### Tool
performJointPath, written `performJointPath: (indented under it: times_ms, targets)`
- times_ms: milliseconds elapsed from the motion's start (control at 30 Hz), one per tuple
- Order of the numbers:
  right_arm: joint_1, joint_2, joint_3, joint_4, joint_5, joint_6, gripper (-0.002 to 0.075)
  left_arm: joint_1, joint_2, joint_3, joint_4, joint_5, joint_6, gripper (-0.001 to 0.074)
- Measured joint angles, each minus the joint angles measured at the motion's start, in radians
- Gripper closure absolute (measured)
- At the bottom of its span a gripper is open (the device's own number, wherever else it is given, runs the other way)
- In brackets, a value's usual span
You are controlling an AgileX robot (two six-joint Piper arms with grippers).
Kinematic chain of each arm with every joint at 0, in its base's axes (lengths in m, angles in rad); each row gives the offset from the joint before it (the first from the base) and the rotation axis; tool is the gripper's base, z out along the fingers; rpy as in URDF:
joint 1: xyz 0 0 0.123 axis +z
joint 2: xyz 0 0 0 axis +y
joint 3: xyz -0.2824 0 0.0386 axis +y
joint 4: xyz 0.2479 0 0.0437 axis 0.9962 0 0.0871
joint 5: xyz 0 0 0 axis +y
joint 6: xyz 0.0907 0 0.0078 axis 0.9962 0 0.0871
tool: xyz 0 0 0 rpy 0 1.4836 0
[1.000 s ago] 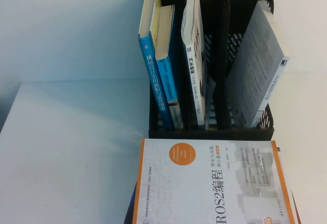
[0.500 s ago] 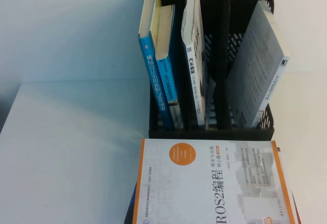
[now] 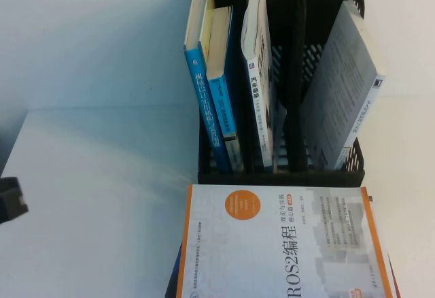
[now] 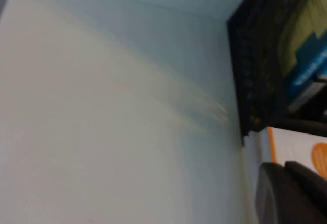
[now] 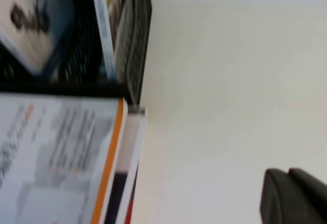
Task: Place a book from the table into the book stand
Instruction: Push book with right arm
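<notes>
The book [image 3: 285, 243] with the orange-edged cover lay flat on a stack at the desk's [image 3: 95, 196] near edge, just before the book stand [image 3: 282, 172], ungrasped; transfer had not begun. The left gripper [image 3: 12, 199] showed at the left edge in the high view; the right gripper [image 5: 294, 196] appeared only in its wrist view. Both grippers were closed.

One book stand [image 3: 282, 173], four shelved books [image 3: 219, 94], stacked table books [image 3: 279, 243]
</notes>
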Motion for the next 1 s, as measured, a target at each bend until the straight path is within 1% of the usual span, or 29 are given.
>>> performJointPath:
  times_ms: [133, 200, 267, 333, 400, 500, 633, 733, 867, 1000]
  targets:
    - [0.005, 0.175, 0.0, 0.037, 0.092, -0.065, 0.0729, 0.0, 0.059, 0.0, -0.26, 0.0, 0.272, 0.0738]
    - [0.005, 0.255, 0.0, 0.092, 0.104, -0.103, 0.0729, 0.0, 0.094, 0.0, -0.377, 0.0, 0.391, 0.0738]
    - [0.005, 0.315, 0.0, 0.171, 0.104, -0.168, 0.0729, 0.003, 0.135, 0.0, -0.476, 0.007, 0.471, 0.0738]
    - [0.005, 0.357, 0.0, 0.253, 0.104, -0.237, 0.0729, 0.022, 0.185, 0.0, -0.537, 0.023, 0.528, 0.0738]
    - [0.005, 0.401, 0.0, 0.317, 0.104, -0.289, 0.0729, 0.058, 0.233, 0.0, -0.576, 0.047, 0.571, 0.0738]
    - [0.007, 0.459, 0.0, 0.358, 0.104, -0.319, 0.0729, 0.139, 0.299, 0.0, -0.653, 0.121, 0.657, 0.0738]
    - [0.007, 0.525, 0.0, 0.39, 0.08, -0.329, 0.0729, 0.248, 0.386, 0.0, -0.826, 0.22, 0.807, 0.0738]
    - [0.007, 0.573, 0.0, 0.425, 0.034, -0.332, 0.0729, 0.298, 0.456, -0.001, -0.898, 0.271, 0.873, 0.0738]
    - [0.012, 0.653, 0.0, 0.493, -0.037, -0.351, 0.0729, 0.308, 0.545, -0.002, -0.897, 0.297, 0.89, 0.0738]
    - [0.051, 0.755, -0.002, 0.533, -0.108, -0.375, 0.0729, 0.308, 0.636, -0.002, -0.916, 0.298, 0.894, 0.0738]
